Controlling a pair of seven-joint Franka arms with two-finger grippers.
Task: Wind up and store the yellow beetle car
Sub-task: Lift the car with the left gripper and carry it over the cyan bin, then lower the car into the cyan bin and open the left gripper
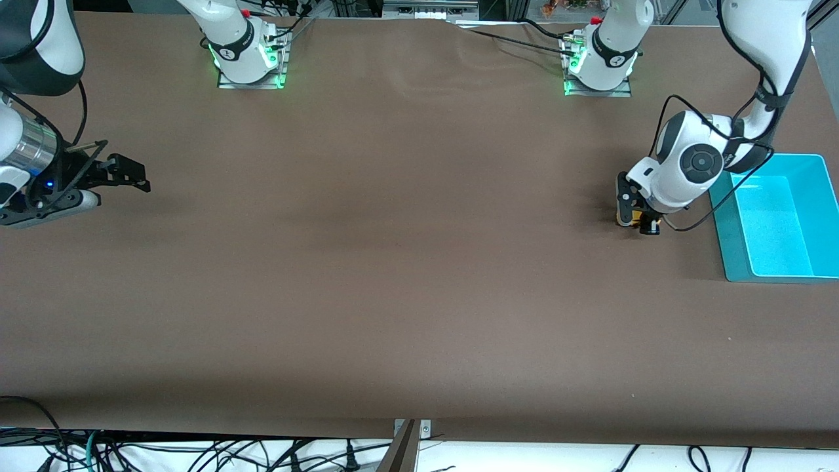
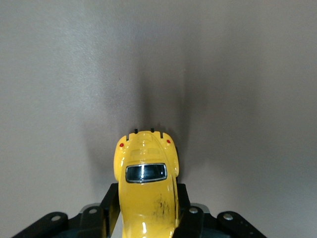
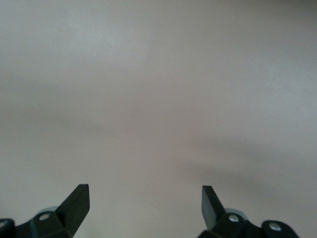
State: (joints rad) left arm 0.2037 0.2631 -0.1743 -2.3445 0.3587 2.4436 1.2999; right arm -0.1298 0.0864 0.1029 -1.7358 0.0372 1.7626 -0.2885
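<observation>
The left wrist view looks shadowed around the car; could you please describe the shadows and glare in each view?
Left wrist view: car, pinched by the left gripper, casts a dark streak across the table; window glints. Front view: bin floor is bright cyan. Right wrist view: even light, soft shadows by the open right gripper.

The left gripper (image 1: 637,221), right of the front view's centre, points down, fingers clamped on a small load. The right gripper (image 1: 124,178) waits at the left edge, fingers spread wide.
</observation>
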